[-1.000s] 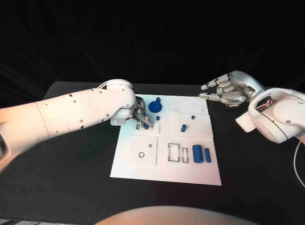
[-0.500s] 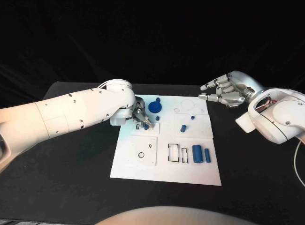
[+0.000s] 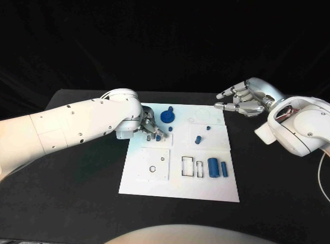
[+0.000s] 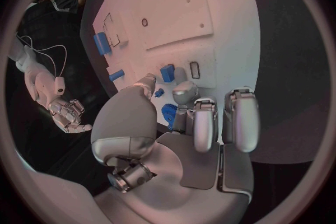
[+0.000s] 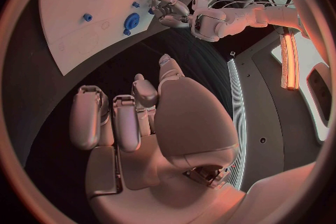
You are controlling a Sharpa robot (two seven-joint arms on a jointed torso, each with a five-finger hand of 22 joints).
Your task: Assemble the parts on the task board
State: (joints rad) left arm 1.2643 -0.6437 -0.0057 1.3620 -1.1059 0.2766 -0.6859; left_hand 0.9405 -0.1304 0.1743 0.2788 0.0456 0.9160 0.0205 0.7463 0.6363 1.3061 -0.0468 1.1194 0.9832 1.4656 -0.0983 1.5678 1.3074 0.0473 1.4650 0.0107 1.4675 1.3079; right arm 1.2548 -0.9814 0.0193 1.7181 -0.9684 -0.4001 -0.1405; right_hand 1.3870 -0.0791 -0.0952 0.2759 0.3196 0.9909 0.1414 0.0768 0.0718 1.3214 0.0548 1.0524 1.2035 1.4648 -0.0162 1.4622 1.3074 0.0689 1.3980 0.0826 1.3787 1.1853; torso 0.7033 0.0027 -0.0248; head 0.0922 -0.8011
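in the head view the left hand point(image 3: 149, 128) is reaching over the board's point(image 3: 179, 188) far-left edge, fingertips beside a small blue part point(image 3: 159, 136); the right hand point(image 3: 242, 100) is hanging off the far corner, fingers apart and holding nothing. in the left wrist view the part point(image 4: 168, 73) is lying just ahead of the fingertips point(image 4: 185, 89), whether pinched i cannot tell. in the right wrist view the fingers point(image 5: 115, 117) are hanging spread clear of the board

Black table point(image 3: 77, 203), black backdrop point(image 3: 165, 40) behind.

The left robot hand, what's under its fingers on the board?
Under the left robot hand a small blue part lies on the white task board at its fingertips. The arm hides the board further left.
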